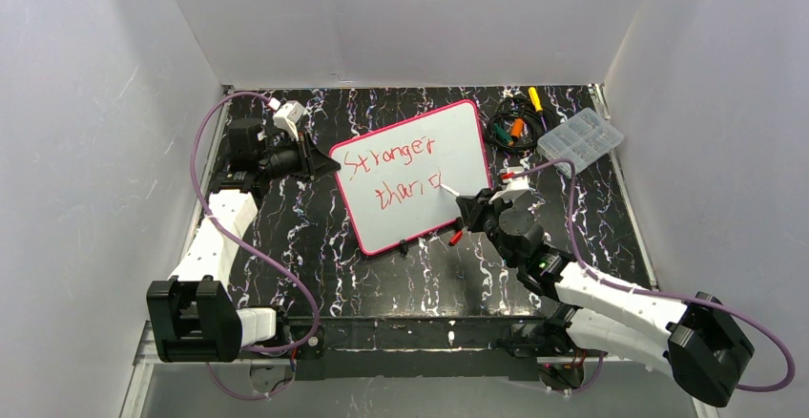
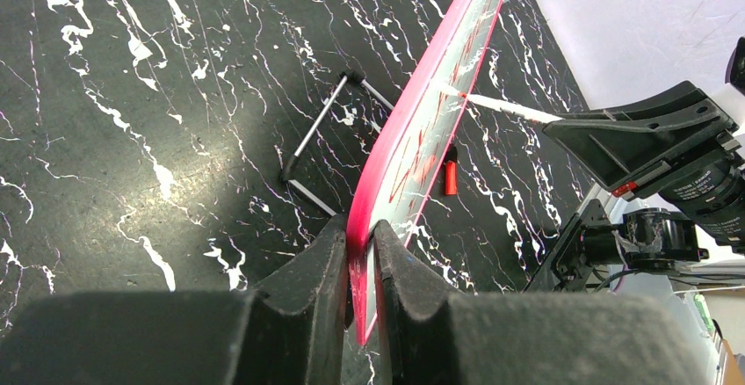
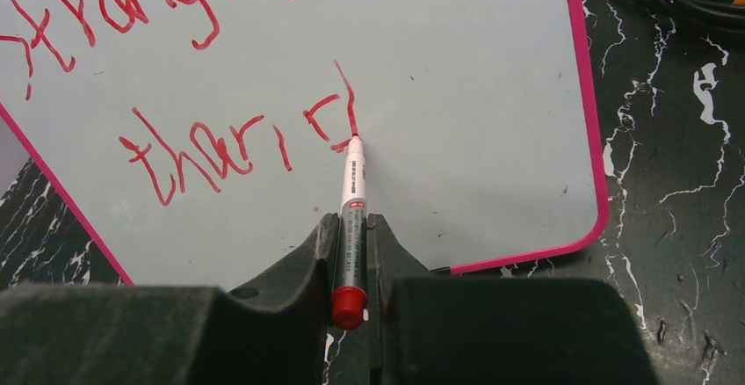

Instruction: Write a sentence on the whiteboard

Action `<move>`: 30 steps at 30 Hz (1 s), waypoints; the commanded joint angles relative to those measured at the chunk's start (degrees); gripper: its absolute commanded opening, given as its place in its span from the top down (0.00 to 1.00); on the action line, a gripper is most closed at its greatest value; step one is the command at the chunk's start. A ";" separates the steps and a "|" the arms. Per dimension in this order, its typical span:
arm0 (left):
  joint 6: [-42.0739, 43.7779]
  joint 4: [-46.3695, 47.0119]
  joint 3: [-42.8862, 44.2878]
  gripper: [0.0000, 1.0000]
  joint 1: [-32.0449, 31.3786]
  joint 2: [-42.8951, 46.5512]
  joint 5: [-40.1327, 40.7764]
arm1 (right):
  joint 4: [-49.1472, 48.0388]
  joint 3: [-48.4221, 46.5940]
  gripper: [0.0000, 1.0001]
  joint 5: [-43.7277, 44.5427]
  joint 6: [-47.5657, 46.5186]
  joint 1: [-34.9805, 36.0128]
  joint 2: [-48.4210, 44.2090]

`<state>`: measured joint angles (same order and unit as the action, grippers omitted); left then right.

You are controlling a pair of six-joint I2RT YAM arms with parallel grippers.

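The black marbled table [image 1: 315, 256] is shut in by white walls [image 1: 95, 103] on the left, the far side and the right. Bare room lies on the near half, between the arm bases and the board, and down the left strip.

The whiteboard [image 1: 458, 146] stands mid-table, propped off the surface on a wire stand [image 2: 307, 143]. It is turned so its long axis runs from the left gripper up toward the far right corner, its pink edge well clear of every wall.

The clear compartment box [image 1: 580, 138] and a tangle of cables and tools [image 1: 513, 124] crowd the far right corner, just beside the board's far right end.

The left gripper [image 2: 362, 227] is pinched onto the board's left edge, fingers on either face. The right gripper [image 3: 353, 222], at the board's near right, is clamped on a red marker [image 3: 353, 187], which points away from the wrist with its tip touching the board.

The sentence [image 1: 387, 158] slants up to the right in two lines, "Stranger" over "than,", plus an unfinished letter at the marker's tip. A red cap [image 1: 455, 238] lies on the table by the board's near edge.
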<state>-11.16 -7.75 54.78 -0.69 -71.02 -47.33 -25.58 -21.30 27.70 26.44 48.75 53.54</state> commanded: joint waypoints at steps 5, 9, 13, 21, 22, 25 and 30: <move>0.44 -0.78 -0.56 1.00 -0.54 1.59 -0.28 | -3.67 0.17 0.99 1.34 -0.03 -0.06 0.09; 0.43 -0.78 -0.56 1.00 -0.54 1.65 -0.26 | -6.19 -0.40 0.99 2.18 -0.31 -0.06 0.99; 0.39 -0.78 -0.56 1.00 -0.50 1.59 -0.22 | -8.24 -0.70 0.99 2.82 -0.66 -0.01 1.88; 0.44 -0.78 -0.47 1.00 -0.54 1.43 -0.26 | -7.71 -0.21 0.99 5.69 -0.94 -0.06 0.87; 0.44 -0.78 -0.42 1.00 -0.54 1.44 -0.30 | -7.34 -0.15 0.99 5.98 -0.95 -0.06 0.65; 0.43 -0.78 -0.38 1.00 -0.54 1.32 -0.31 | -6.35 -0.15 0.99 6.09 -0.99 -0.03 0.34; 0.43 -0.78 -0.38 1.00 -0.54 1.27 -0.31 | -4.19 0.09 0.99 4.88 -0.62 -0.05 0.25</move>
<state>-11.16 -7.75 54.78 -0.71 -71.02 -47.35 -29.98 -21.10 31.55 26.37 48.75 54.70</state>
